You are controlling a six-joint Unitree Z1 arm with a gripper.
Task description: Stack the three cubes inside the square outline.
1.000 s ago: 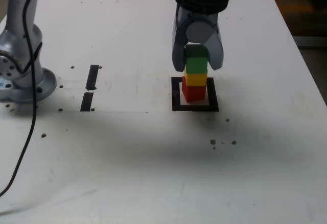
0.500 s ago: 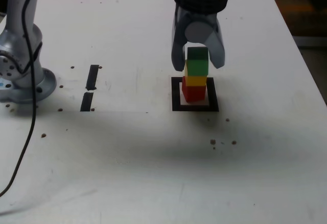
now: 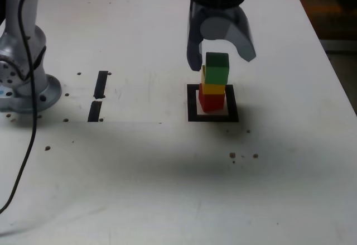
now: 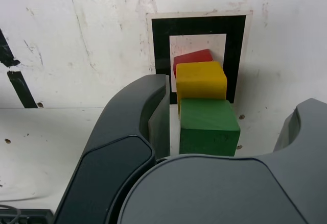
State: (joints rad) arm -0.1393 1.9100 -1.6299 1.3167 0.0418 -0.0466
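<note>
Tool [image 3: 223, 63] hanging over stack, jaws standing apart, gripping nothing. Green cube [image 3: 217, 68] sitting on yellow cube [image 3: 212, 89], yellow on red cube [image 3: 211, 102], inside square outline [image 3: 193, 105] on white counter [image 3: 167, 167]. No readable writing showing.

Green cube [image 3: 217, 68] on yellow cube [image 3: 213, 89], on red cube [image 3: 211, 102], inside square outline [image 3: 213, 116]

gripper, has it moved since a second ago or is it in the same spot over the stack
Yes. In the exterior view the gripper has opened and lifted slightly: against the square outline its fingertips sit higher, spread clear of the green cube.
</note>
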